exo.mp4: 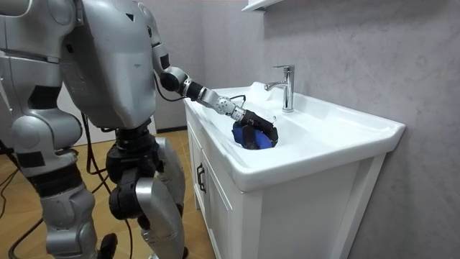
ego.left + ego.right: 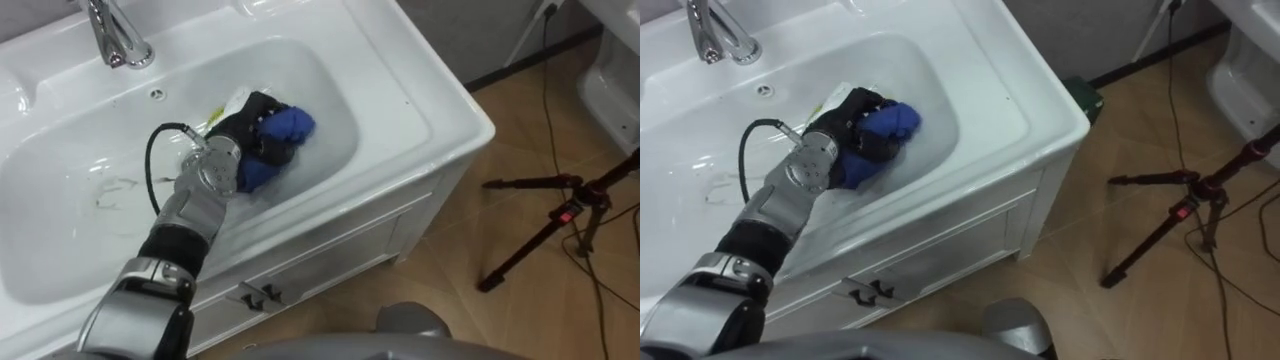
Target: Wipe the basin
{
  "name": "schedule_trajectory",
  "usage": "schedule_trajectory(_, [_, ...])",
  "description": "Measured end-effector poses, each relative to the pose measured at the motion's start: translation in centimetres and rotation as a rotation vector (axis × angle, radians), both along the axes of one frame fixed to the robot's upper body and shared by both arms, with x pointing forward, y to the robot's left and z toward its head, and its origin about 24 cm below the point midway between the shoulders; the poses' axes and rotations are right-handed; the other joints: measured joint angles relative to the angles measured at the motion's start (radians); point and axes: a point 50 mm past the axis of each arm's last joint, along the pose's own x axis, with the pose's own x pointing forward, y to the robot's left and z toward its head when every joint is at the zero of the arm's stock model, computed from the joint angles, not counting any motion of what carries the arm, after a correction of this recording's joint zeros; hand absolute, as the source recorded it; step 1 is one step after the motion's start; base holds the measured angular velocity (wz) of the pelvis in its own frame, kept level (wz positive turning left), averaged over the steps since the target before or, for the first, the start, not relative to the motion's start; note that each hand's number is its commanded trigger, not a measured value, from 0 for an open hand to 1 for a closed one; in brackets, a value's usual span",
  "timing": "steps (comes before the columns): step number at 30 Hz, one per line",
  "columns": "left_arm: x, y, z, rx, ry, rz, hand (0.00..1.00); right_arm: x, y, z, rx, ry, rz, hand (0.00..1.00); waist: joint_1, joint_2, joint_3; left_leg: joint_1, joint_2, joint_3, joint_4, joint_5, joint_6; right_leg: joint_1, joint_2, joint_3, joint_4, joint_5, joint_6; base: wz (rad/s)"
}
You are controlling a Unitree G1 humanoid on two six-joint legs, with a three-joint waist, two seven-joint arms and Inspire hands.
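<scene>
White basin [image 2: 345, 110] | left hand [image 2: 245, 128] clenched on blue cloth [image 2: 292, 124] | press down, sweep wall beyond fingertips, keep cloth under fingers.

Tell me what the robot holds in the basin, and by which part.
Its left hand grips a bunched blue cloth, fingers curled over the bundle's left side; the right side bulges free.

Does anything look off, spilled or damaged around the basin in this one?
Nothing is broken or spilled. The left hand grips a bunched blue cloth inside the basin, as expected. The only oddity is the faint dark streaks on the basin floor to the hand's left, possibly marks or water; I cannot tell which.
</scene>
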Motion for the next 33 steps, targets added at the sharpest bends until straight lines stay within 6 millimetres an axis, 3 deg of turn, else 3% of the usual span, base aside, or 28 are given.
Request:
schedule_trajectory(6, [-0.3, 3.2, -1.0, 0.147, 0.033, 0.053, 1.0, 0.3, -0.5, 0.1, -0.047, -0.017, -0.006, 0.0, 0.015, -0.001, 0.0, -0.027, 0.021, -0.009, 0.051, -0.004, -0.007, -0.03, 0.011, 0.018, 0.037, -0.008, -0.018, -0.13])
schedule_trajectory(9, [-0.3, 5.1, -0.9, 0.198, 0.043, 0.094, 1.0, 0.4, -0.6, 0.1, -0.062, -0.026, -0.004, 0.0, 0.019, 0.0, -0.0011, -0.063, 0.042, -0.01, 0.095, -0.006, -0.01, -0.051, 0.019, 0.014, 0.048, -0.005, -0.027, 0.0])
schedule_trajectory(12, [-1.2, 7.6, -1.5, 0.232, 0.096, 0.162, 1.0, 0.4, -0.9, 0.2, -0.066, -0.047, -0.02, 0.0, 0.019, 0.005, -0.009, -0.063, 0.05, -0.01, 0.1, -0.007, -0.011, -0.047, 0.025, 0.01, 0.046, -0.004, -0.032, -0.01])
schedule_trajectory(16, [-2.1, 9.2, -1.9, 0.266, 0.132, 0.212, 1.0, 0.5, -1.2, 0.3, -0.074, -0.057, -0.036, 0.0, 0.031, 0.011, -0.0139, -0.067, 0.053, -0.012, 0.102, -0.007, -0.011, -0.047, 0.026, 0.002, 0.046, -0.005, -0.035, 0.06])
schedule_trajectory(19, [-2.5, 9.8, -2.1, 0.262, 0.133, 0.243, 1.0, 0.5, -1.3, 0.3, -0.097, -0.064, -0.031, 0.0, 0.067, 0.011, -0.0155, -0.069, 0.054, -0.032, 0.104, -0.01, -0.016, -0.046, 0.031, 0.0, 0.046, -0.004, -0.039, 0.0])
schedule_trajectory(28, [-3.7, 10.6, -2.6, 0.28, 0.112, 0.298, 1.0, 0.7, -1.5, 0.4, -0.122, -0.091, -0.03, 0.0, 0.123, 0.001, -0.0234, -0.061, 0.05, -0.039, 0.101, -0.01, -0.016, -0.032, 0.034, -0.006, 0.042, -0.007, -0.045, 0.0])
schedule_trajectory(33, [-4.6, 11.5, -2.8, 0.309, 0.102, 0.334, 1.0, 0.7, -1.5, 0.4, -0.123, -0.095, -0.029, 0.0, 0.13, 0.0, -0.0253, -0.061, 0.047, -0.059, 0.099, -0.01, -0.017, -0.016, 0.032, -0.029, 0.033, -0.008, -0.045, 0.12])
